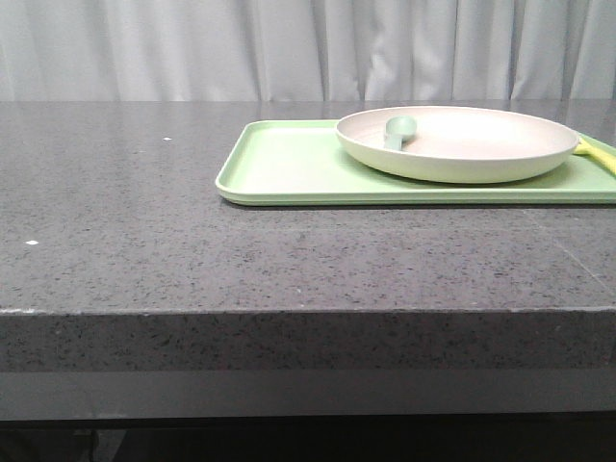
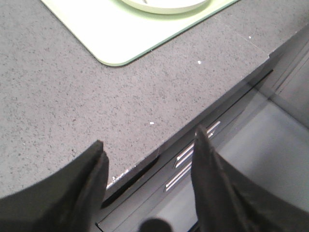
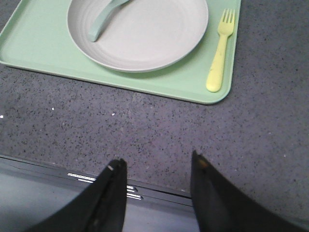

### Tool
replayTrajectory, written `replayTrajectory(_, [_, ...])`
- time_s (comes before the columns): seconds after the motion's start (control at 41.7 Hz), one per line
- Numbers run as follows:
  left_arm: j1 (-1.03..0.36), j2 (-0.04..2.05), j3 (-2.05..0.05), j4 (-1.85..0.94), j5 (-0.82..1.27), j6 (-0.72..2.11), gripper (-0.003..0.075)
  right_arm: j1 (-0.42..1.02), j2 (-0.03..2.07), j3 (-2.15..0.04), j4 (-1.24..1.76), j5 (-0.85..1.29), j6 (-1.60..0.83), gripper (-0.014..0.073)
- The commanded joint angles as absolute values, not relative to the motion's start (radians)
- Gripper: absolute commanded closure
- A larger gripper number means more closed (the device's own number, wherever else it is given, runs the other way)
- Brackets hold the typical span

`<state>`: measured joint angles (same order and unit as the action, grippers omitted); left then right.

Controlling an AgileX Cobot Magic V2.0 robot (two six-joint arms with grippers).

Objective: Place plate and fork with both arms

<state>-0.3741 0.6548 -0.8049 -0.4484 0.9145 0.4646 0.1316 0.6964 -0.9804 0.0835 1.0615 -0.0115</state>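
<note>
Risk check before we move: both claws hang spread and empty over the near edge of the bench (image 1: 192, 250), nothing touched yet. Ahead of our right claw (image 3: 157, 166) sits the tray (image 3: 43, 48), with the plate (image 3: 145, 38) on it, a spoon (image 3: 104, 19) lying inside the plate, and the fork (image 3: 219, 53) flat on the tray just beside the plate's right-side rim, near the tray's corner. Our left claw (image 2: 149, 150) sees only a tray corner and a sliver of plate, well ahead and off to one side. Failure modes we expect: the fork lies flush on the tray floor close to its raised lip, so a fingertip may hit the lip or skid the thin handle instead of pinching it. The plate rim is shallow; a one-sided pinch would likely tilt it and tip the spoon out, or drag the light tray along. Both targets sit close together, so the two arms could crowd each other if we reach at once.
</note>
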Motion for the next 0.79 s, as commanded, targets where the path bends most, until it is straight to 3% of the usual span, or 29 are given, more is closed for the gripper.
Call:
replayTrajectory(0.0, [-0.371,0.656,-0.829,-0.468,0.821,0.466,0.0332,0.133,0.637,-0.943,0.067,0.961,-0.008,0.0245])
replayTrajectory(0.24, [-0.371,0.657,-0.829,-0.42,0.776,0.466,0.0372,0.133,0.598,-0.887,0.035,0.951,0.041,0.0245])
replayTrajectory(0.504, [-0.371,0.657,-0.829,-0.39,0.679,0.365,0.0598,0.133,0.598,-0.887,0.035,0.926,0.041,0.0253])
replayTrajectory(0.552, [-0.371,0.657,-0.829,-0.39,0.675,0.364,0.0646,0.133,0.598,-0.887,0.035,0.926,0.041,0.0283])
replayTrajectory(0.648, [-0.371,0.657,-0.829,-0.39,0.668,0.36,0.0738,0.133,0.598,-0.887,0.035,0.926,0.041,0.0431])
replayTrajectory(0.768, [-0.371,0.657,-0.829,-0.39,0.652,0.358,0.0738,0.133,0.598,-0.887,0.035,0.925,0.041,0.0617])
